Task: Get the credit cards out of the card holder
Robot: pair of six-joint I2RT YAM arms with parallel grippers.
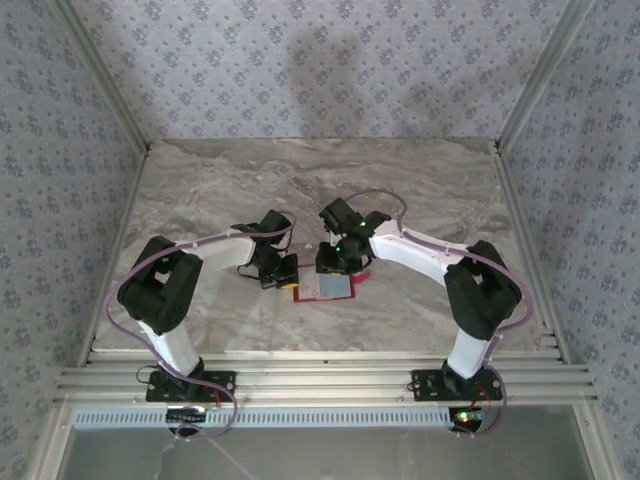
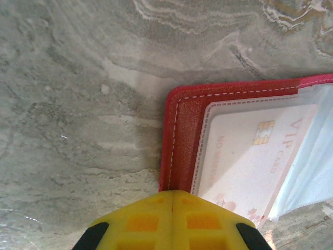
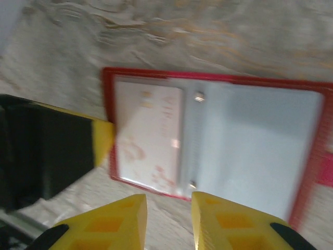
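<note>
On the marble table (image 1: 200, 190), the card holder (image 1: 325, 289) is laid open and flat, nearer the near edge than the far one and about midway between the side edges, with a gripper set on either side of it. The left gripper (image 2: 173, 221) is seen clenched with the holder's red border between its jaws, while the right gripper (image 3: 169, 216) is held with its jaws parted and empty, just off the holder's long edge. One pale credit card (image 2: 250, 156) is seen tucked in the clear pocket (image 2: 307, 151) on the half next to the left gripper.
</note>
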